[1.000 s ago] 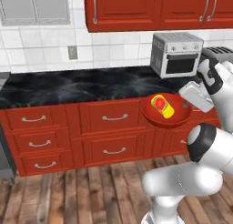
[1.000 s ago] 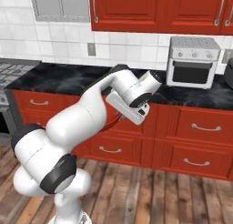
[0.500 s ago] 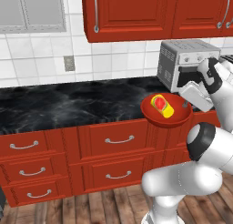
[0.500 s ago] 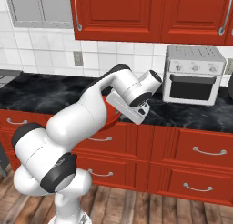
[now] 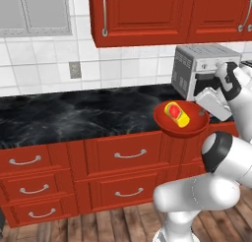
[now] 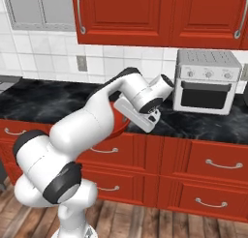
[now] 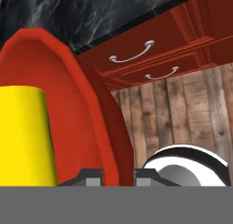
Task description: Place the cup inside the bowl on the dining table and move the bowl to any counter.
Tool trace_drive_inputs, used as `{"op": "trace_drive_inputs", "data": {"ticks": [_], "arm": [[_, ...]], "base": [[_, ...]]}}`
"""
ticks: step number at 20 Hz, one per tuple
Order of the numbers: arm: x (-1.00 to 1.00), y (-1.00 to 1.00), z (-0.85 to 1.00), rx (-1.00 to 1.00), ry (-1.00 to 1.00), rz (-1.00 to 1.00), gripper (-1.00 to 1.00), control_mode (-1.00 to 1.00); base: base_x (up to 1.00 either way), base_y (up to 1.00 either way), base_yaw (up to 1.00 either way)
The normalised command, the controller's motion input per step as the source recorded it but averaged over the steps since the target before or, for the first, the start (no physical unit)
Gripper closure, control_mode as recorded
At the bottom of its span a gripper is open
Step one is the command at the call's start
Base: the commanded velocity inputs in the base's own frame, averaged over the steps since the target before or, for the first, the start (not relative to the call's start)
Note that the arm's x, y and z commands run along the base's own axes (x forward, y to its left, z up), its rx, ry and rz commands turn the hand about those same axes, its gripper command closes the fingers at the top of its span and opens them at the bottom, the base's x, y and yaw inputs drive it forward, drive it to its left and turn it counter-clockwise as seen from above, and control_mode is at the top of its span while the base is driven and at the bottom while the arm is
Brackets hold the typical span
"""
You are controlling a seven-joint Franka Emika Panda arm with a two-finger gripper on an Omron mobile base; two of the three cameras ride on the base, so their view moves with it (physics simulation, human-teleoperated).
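Right now the pincer [image 7: 117, 176] is pinching the bowl [image 5: 180, 121] by its rim; in the hand view one fingertip sits on each side of the red wall. Bowl is held in the air, in front of the drawers [image 5: 123, 155] and about level with the counter [image 5: 74, 115] edge, its far side overlapping that edge in the left base view. Cannot tell whether any part is actually over the black top. Cup [image 5: 176, 113] lies on its side inside the bowl, yellow with the red patch facing up-left. In the hand view the cup [image 7: 25, 136] sits just beside the inner wall of the bowl [image 7: 86, 114]. From the right base view the arm hides most of the bowl [image 6: 116, 128]; just a red sliver shows under the forearm. Wood floor [image 7: 191, 109] below. Farther back on the counter: a silver toaster oven [image 6: 207, 87], against the white tile wall [image 5: 44, 69]. Red wall cabinets [image 6: 155, 17] above.
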Motion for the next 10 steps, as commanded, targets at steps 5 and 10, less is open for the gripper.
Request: {"op": "trace_drive_inputs", "data": {"ticks": [5,10], "arm": [[0.0,0.0,0.0,0.0,0.0,0.0,1.0,1.0],[0.0,0.0,0.0,0.0,0.0,0.0,1.0,1.0]], "base": [[0.77,0.0,0.0],[0.14,0.0,0.0]]}}
